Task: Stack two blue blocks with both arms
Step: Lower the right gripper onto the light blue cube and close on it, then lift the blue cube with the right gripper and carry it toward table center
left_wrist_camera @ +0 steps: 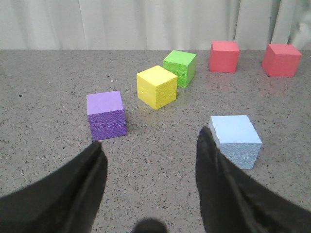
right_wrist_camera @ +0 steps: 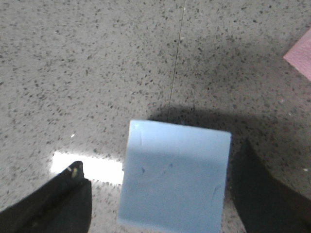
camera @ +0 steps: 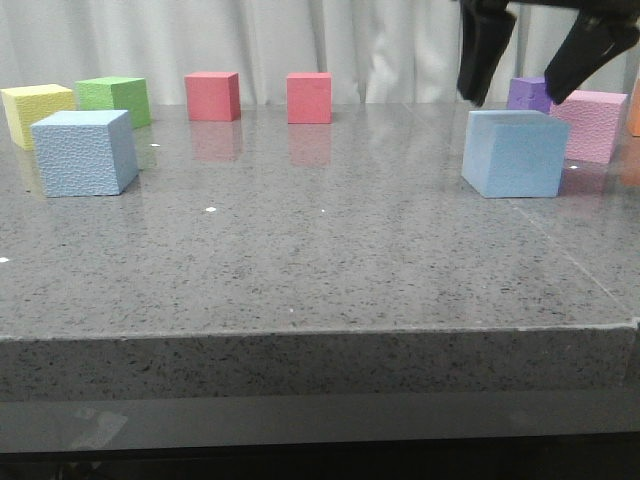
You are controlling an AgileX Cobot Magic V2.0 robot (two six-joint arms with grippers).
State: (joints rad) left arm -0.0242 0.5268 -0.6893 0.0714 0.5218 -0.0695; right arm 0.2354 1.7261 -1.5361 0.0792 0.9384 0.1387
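Two sky-blue blocks rest on the grey table. One blue block (camera: pixel 85 152) stands at the left; it also shows in the left wrist view (left_wrist_camera: pixel 235 141), beside and beyond one finger. My left gripper (left_wrist_camera: pixel 150 141) is open and empty over bare table; it is out of the front view. The other blue block (camera: pixel 515 152) stands at the right. My right gripper (camera: pixel 512 99) is open just above it, one finger to each side. In the right wrist view the block (right_wrist_camera: pixel 175 177) lies between the open fingers of the right gripper (right_wrist_camera: pixel 163 165), with gaps on both sides.
A yellow cube (camera: pixel 38 112), a green cube (camera: pixel 113 100) and two red cubes (camera: pixel 212 96) (camera: pixel 309 98) stand along the back. A purple cube (camera: pixel 528 93), a pink cube (camera: pixel 592 125) and an orange one (camera: pixel 635 110) crowd behind the right block. Another purple cube (left_wrist_camera: pixel 106 115) shows in the left wrist view.
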